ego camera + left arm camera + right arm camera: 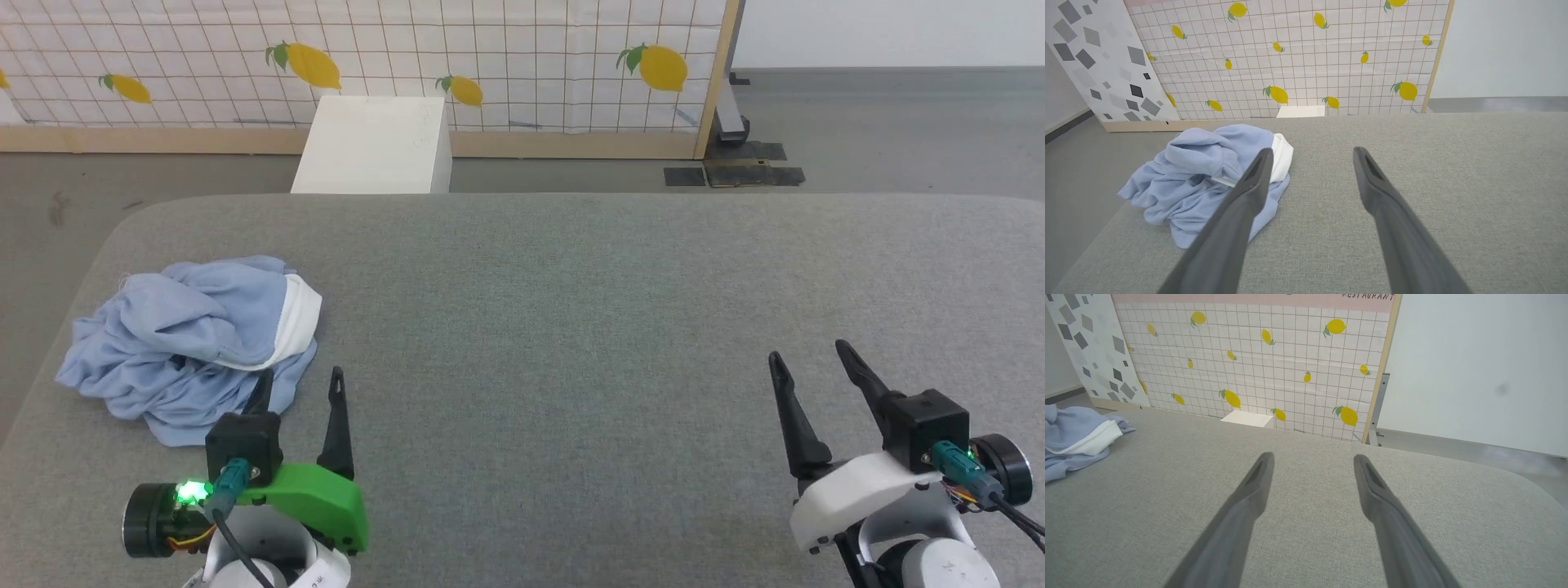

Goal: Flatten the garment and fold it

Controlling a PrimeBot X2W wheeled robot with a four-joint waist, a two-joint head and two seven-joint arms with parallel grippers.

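And here we are at the grey padded table. The garment sits in a crumpled heap at the table's left edge, light blue knit bunched up on itself, with the white collar band curling along its right side. The left gripper, the one with the green housing and a green light glowing at its wrist, is parked right at the heap's near edge. Its jaws are spread wide with nothing between them. From the head view one finger's tip overlaps the blue cloth while the other points up over bare table just beside it. Whether that finger actually touches the fabric, I cannot tell. Over on the far side the right gripper, in its white housing, is released too, jaws apart over bare grey cloth and well apart from the garment. Its own camera catches the heap off at the left edge. Beyond the table stands a white box on the floor, with a faint scribble on its top too pale to read. Behind that is a grid-patterned lemon panel in a pale wooden frame. Now for the writing: at the very top of the right wrist view, on a pink strip above the lemons, the clipped capitals read RESTAURANT. To the left leans a white panel speckled with grey shards, and dark tape patches mark the floor by the frame's foot.
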